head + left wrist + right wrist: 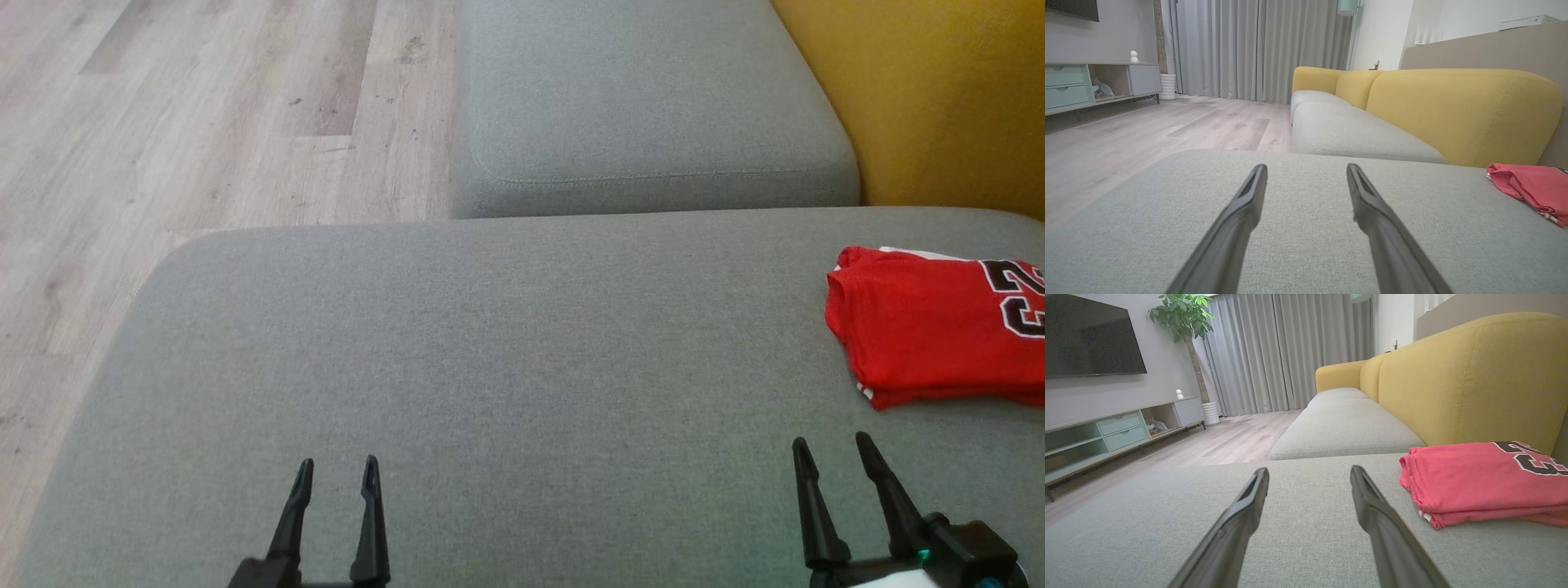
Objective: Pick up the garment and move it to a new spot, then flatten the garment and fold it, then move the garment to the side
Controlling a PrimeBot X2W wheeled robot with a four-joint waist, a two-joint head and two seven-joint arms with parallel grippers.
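Soft, even daylight fills the room, filtering through the grey curtains [1257, 49] far ahead of the left claw [1306, 167]. Shadows are faint: just a thin dark line under the folded red jersey [931, 327], ahead and to the right of the right claw [831, 438]. From the head the grey sofa cushion [490, 367] looks slightly soft and grainy. The wrist lenses bow lines at the edges, blur the fingers [1229, 539] nearest the lens and wash the jersey to pink.
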